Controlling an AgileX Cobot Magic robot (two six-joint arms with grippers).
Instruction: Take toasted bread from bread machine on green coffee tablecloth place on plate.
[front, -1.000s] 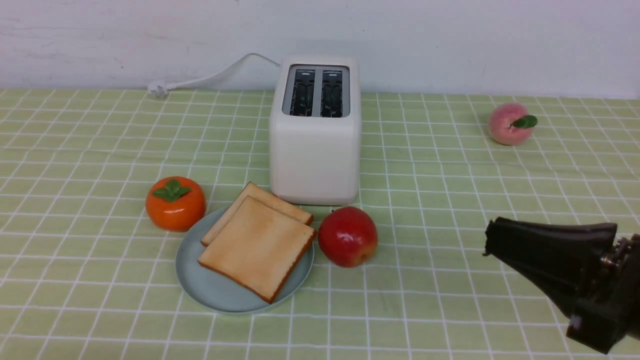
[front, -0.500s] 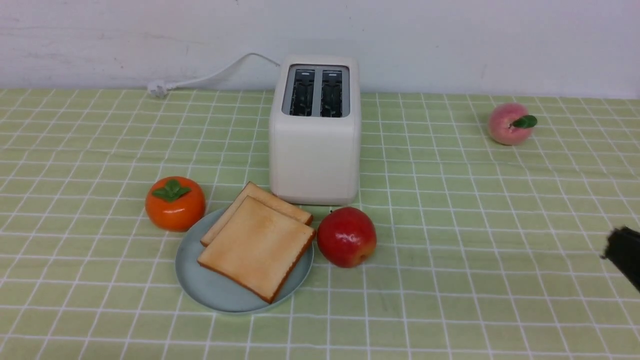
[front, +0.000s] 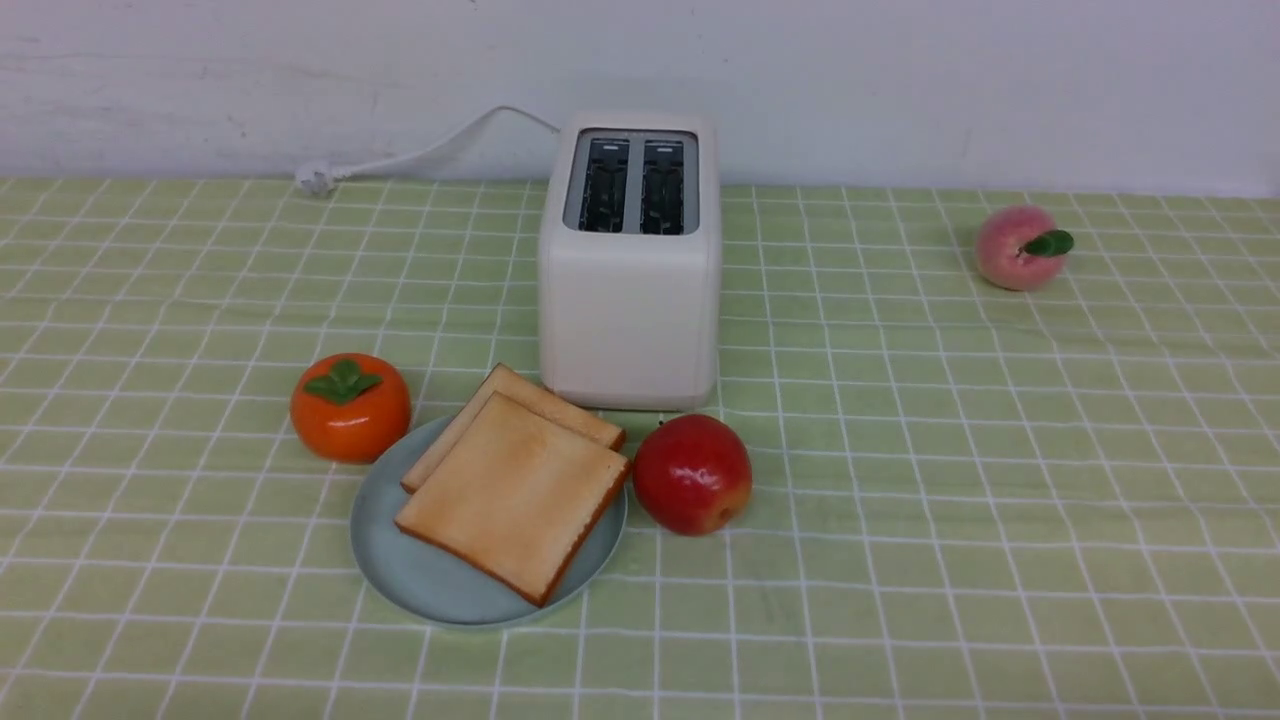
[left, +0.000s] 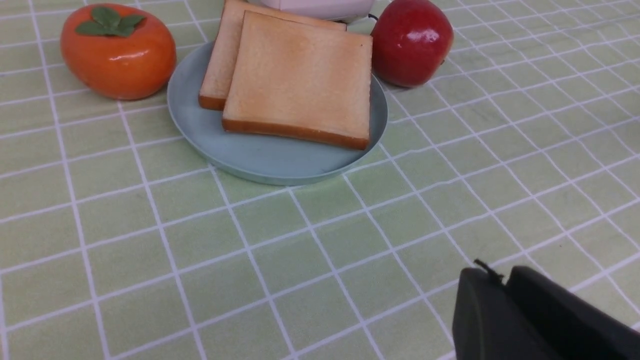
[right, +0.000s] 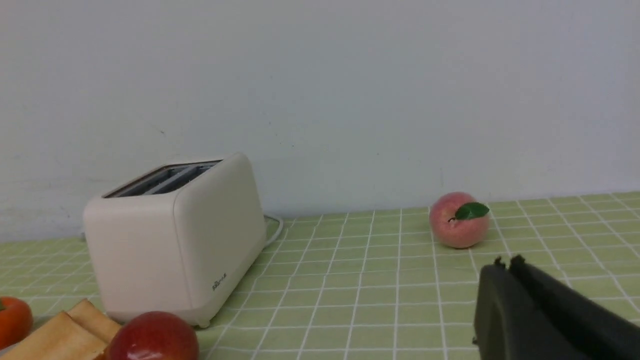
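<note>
Two slices of toasted bread (front: 512, 490) lie stacked and overlapping on the pale blue-grey plate (front: 420, 585), in front of the cream-white bread machine (front: 628, 300), whose two slots show no bread. All stand on the green coffee tablecloth (front: 950, 480). Neither gripper shows in the front view. In the left wrist view my left gripper (left: 500, 275) is shut and empty, nearer the camera than the plate (left: 260, 160) and toast (left: 300, 80). In the right wrist view my right gripper (right: 505, 264) is shut and empty, apart from the bread machine (right: 175, 240).
An orange persimmon (front: 350, 405) sits left of the plate, touching or nearly touching it. A red apple (front: 692, 473) sits at the plate's right, before the toaster. A peach (front: 1020, 247) lies far right. The white power cord (front: 420, 155) runs along the back wall.
My right gripper has drawn back to the right and left the front view. The toast, plate, toaster and fruit have not moved.
</note>
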